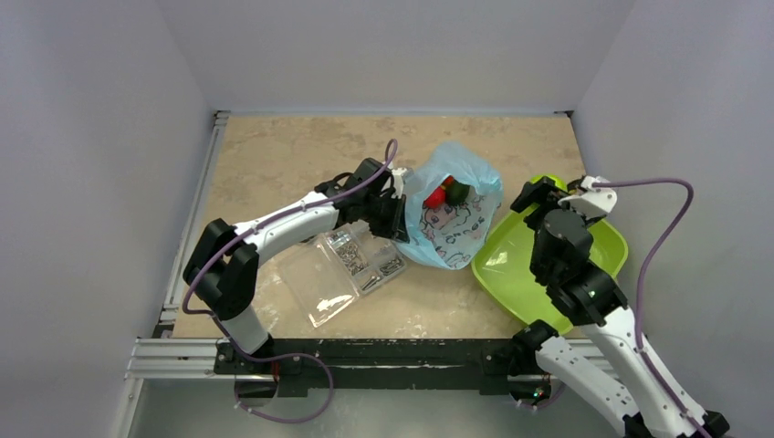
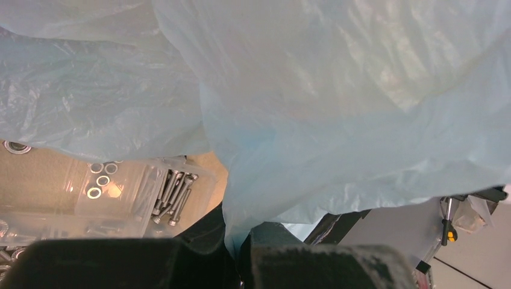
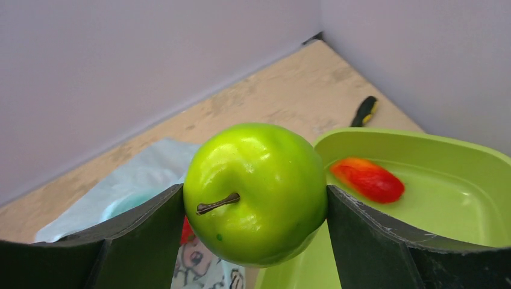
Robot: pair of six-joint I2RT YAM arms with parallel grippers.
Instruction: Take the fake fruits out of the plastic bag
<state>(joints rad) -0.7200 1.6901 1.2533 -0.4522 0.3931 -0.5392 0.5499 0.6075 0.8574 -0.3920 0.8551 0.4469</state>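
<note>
Fake green apple [image 3: 256,180] in right gripper [image 3: 253,194] beside tray [image 3: 410,135] (plastic bag [image 2: 337,108] pinched by left gripper [image 2: 236,241]).

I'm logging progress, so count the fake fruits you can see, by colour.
Bright green apple, in right gripper: 1
Dark green fruit, in bag: 1
Red fruits: 3, two in bag, one in tray
Total visible: 5
</note>
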